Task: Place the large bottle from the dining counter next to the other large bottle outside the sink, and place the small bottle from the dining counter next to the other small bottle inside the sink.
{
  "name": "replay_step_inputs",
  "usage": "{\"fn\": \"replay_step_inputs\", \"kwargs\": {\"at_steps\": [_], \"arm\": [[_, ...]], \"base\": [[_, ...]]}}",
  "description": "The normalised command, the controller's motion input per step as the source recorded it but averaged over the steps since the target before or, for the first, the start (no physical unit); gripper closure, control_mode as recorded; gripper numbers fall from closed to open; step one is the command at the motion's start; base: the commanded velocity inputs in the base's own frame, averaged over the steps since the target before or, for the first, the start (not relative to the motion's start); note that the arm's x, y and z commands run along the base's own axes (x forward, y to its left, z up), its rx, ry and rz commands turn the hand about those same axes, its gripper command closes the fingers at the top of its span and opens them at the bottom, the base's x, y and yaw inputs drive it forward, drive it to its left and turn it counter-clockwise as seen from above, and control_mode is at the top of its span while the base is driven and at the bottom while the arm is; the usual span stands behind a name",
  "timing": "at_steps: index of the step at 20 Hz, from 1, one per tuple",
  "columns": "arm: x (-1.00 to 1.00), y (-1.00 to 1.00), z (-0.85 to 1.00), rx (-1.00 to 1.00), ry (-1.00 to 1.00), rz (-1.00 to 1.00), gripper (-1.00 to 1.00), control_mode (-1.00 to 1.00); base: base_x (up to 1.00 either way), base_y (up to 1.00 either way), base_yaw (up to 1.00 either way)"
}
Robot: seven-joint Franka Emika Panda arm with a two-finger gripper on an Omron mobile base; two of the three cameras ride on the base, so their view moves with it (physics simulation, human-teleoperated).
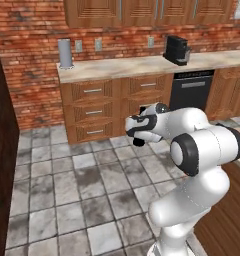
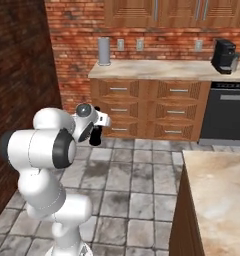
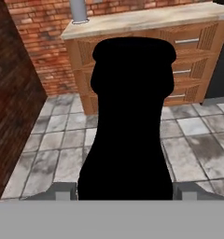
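Brick walls and grey stone floor tiles frame this kitchen, where wooden drawer cabinets [image 1: 94,107] under a pale stone counter [image 2: 157,70] stand well ahead of the gripper [image 3: 125,189]. A grey cylindrical canister [image 1: 65,53] sits on that counter's end, a black coffee machine [image 2: 225,56] farther along, above a dark dishwasher [image 1: 192,90].

Held folded close over the floor, the arm carries a near-black bottle [image 3: 128,121] that rises straight out from between the fingers and blocks the middle of the hand view; its narrow neck and wider cap point away from the hand. Both base views show a dark shape at the hand's tip. By its size and colour it reads as the large bottle, clamped between the jaws at a middling spread around its body, though the contact itself is hidden behind the bottle.

A corner of the marbled dining counter [image 2: 217,195] lies beside the robot, behind the gripper. Neither the sink nor the second large bottle can be made out from here.

Judging by the task, this is the carrying stretch toward the sink. Doing it well means keeping the grip firm and the wrist steady while the base drives, so the tall bottle does not swing or slip, and giving cabinet fronts and counter edges a wide berth.
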Motion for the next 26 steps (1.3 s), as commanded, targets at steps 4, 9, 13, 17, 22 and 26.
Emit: {"fn": "replay_step_inputs", "kwargs": {"at_steps": [4, 9, 13, 17, 22, 26], "arm": [[0.0, 0.0, 0.0, 0.0, 0.0, 0.0, 1.0, 1.0], [0.0, 0.0, 0.0, 0.0, 0.0, 0.0, 1.0, 1.0], [0.0, 0.0, 0.0, 0.0, 0.0, 0.0, 1.0, 1.0], [0.0, 0.0, 0.0, 0.0, 0.0, 0.0, 1.0, 1.0], [0.0, 0.0, 0.0, 0.0, 0.0, 0.0, 1.0, 1.0], [0.0, 0.0, 0.0, 0.0, 0.0, 0.0, 1.0, 1.0]], "base": [[0.42, 0.12, -0.31], [0.6, 0.21, -0.2], [0.67, 0.52, -0.17], [0.57, 0.54, -0.16], [0.38, 0.55, -0.26], [0.22, 0.52, -0.34]]}}
